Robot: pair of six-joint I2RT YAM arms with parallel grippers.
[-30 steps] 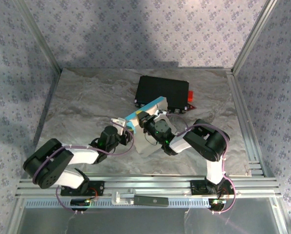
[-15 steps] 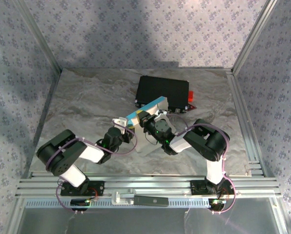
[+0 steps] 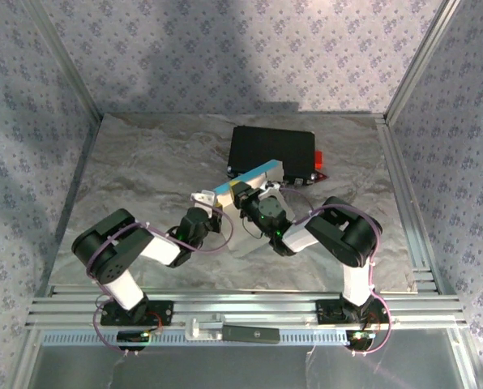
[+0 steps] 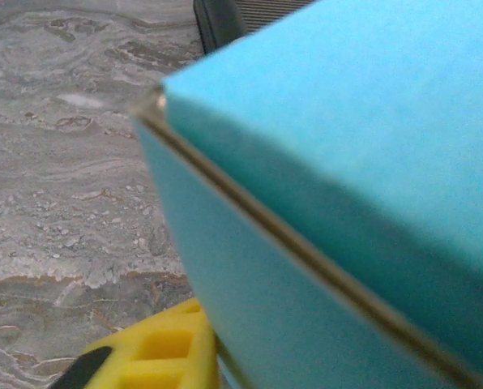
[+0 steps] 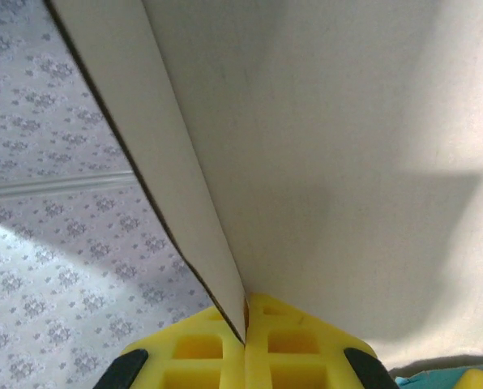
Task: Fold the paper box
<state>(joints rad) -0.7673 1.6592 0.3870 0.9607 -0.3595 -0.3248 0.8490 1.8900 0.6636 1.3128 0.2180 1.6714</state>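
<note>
A grey marbled desk [image 3: 136, 162] sits inside floral-papered walls [image 3: 225, 49]. The paper box [image 3: 245, 174] is lifted mid-desk, near a black case [image 3: 271, 150]. The right fingers [image 5: 298, 348] pinch its white panel. Whether the left fingers [image 4: 156, 356] grip it is unclear.

A black hard case [image 3: 271, 151] is lying at the far side of the marbled grey worktop [image 3: 144, 170], and a small red piece [image 3: 319, 159] is sitting just beside its right edge (touching or not, I cannot tell). Flower-patterned walls [image 3: 241, 49] are enclosing the worktop on three sides.
</note>
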